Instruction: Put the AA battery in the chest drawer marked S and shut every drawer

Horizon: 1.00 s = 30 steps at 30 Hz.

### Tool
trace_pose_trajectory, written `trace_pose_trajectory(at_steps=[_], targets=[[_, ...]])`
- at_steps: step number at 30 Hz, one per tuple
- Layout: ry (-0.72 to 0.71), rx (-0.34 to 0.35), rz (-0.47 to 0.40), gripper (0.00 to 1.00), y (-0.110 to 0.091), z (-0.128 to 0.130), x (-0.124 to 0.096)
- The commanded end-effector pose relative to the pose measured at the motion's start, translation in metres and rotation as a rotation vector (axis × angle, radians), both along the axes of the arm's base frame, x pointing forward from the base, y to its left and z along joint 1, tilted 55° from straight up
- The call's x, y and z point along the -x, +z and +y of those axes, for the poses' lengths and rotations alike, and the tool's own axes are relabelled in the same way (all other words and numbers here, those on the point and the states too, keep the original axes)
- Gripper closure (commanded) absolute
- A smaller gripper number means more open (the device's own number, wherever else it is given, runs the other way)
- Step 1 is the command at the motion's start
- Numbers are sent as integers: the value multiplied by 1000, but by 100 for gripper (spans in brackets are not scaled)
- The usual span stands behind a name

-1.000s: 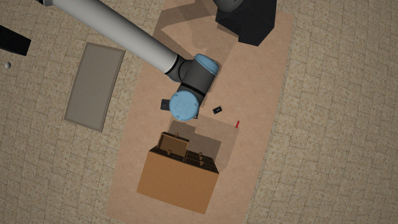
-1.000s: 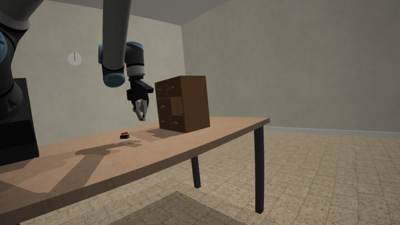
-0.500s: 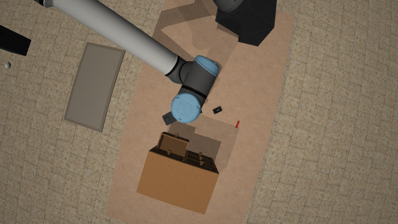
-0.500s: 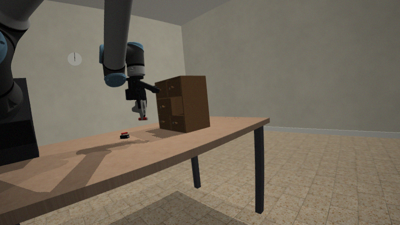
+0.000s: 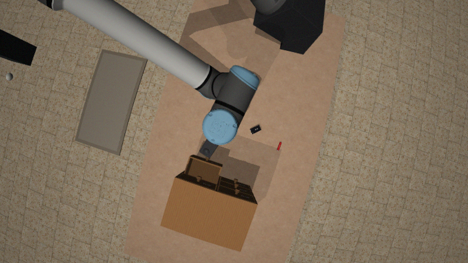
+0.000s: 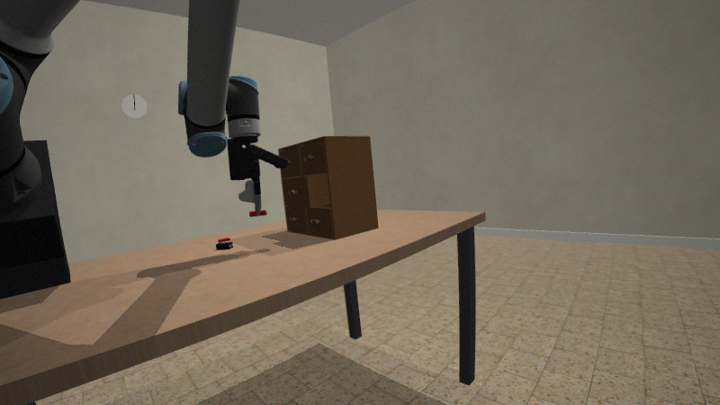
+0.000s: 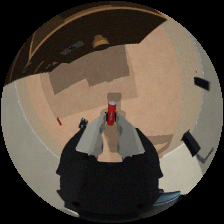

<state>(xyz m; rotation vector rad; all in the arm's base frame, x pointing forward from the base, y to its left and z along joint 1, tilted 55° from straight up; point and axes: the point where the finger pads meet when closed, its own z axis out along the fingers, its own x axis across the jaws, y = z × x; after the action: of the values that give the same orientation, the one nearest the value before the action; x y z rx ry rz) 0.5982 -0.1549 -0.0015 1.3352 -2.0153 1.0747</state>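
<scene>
Your chest stands upright on the table, one drawer out. Your tool grips the red battery above the table, near the chest. Dropping it in and shutting up remain.

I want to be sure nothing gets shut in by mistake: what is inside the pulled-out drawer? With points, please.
The drawer [image 5: 204,168] shows only bare floor from the top view. Its end nearest the chest [image 5: 209,215] [image 6: 352,186] is covered, so anything there cannot be seen.
</scene>
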Motion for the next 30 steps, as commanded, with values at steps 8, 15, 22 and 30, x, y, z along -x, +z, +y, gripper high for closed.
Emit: trace_pose_trajectory(at_steps=[8, 15, 22, 30], targets=[[148, 4, 185, 95, -4, 4, -2], [185, 6, 238, 95, -5, 5, -3], [191, 6, 247, 95, -6, 5, -3], [191, 6, 247, 95, -5, 5, -3]])
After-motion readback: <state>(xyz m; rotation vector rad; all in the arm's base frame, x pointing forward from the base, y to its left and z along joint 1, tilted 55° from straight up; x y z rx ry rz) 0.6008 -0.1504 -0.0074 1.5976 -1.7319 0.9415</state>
